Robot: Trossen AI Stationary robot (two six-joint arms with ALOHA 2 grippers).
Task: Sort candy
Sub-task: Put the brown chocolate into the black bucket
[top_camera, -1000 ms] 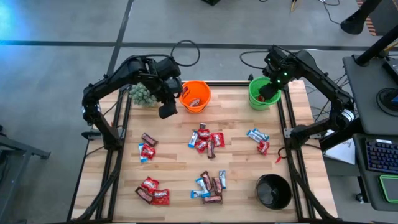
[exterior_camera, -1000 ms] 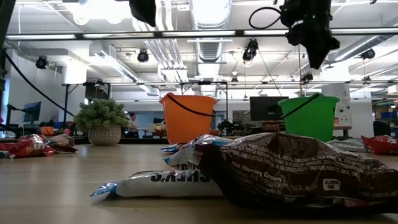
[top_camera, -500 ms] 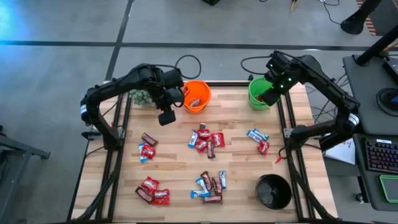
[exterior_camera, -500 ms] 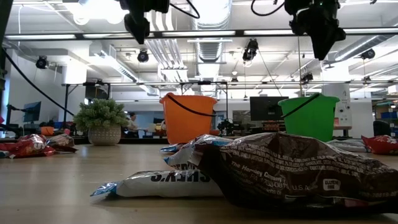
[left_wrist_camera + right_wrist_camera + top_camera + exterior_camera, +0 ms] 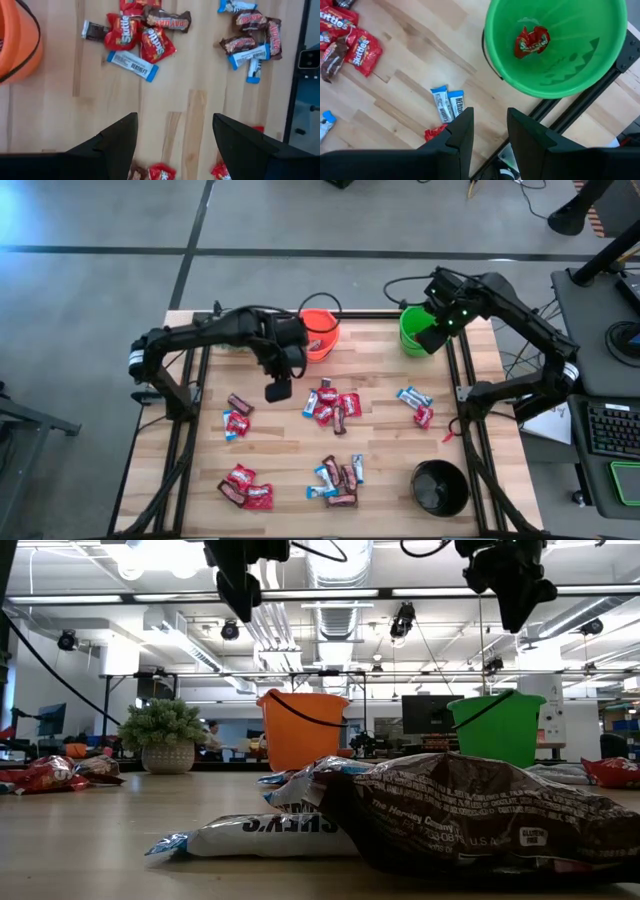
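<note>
Candy lies in loose clusters on the wooden table: red packets, blue-and-white bars and dark brown bars in the middle (image 5: 332,404), at the left (image 5: 237,416), the right (image 5: 415,406) and near the front (image 5: 338,480). My left gripper (image 5: 278,391) hangs open above bare wood (image 5: 174,125), between the left and middle clusters (image 5: 135,40), holding nothing. My right gripper (image 5: 432,338) hovers beside the green bucket (image 5: 555,45), its fingers (image 5: 490,117) slightly apart with nothing between them. One red candy (image 5: 532,41) lies on the green bucket's bottom.
An orange bucket (image 5: 318,333) stands at the far edge beside my left arm, a black bucket (image 5: 440,487) at the near right corner. A small green plant (image 5: 165,735) sits at the far left. Another candy cluster (image 5: 245,487) lies near left.
My left gripper has come away from the orange bucket, moving down and toward the table's near edge and the middle candy cluster, staying open. The candy has kept still.
</note>
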